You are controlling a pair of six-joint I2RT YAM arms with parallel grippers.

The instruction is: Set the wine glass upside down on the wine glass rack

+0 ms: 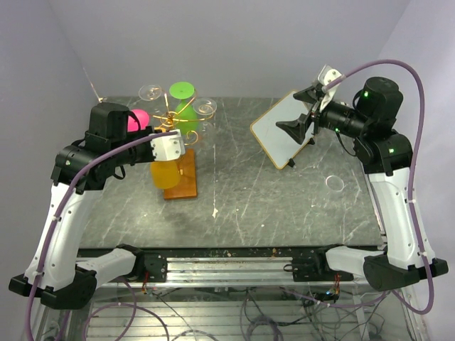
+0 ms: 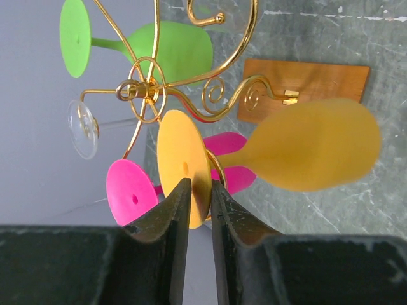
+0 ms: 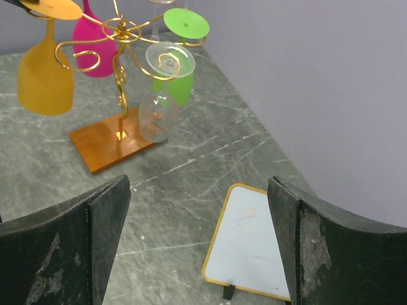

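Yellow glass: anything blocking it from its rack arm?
Nothing visible. The left claw holds the yellow glass by its foot at an arm of the gold rack, bowl down; pink glass hangs close on the next arm, contact unclear.

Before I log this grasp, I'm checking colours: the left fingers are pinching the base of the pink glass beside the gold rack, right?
No. The left wrist view shows the left fingers pinching the base of the yellow glass, not the pink glass, beside the gold rack.
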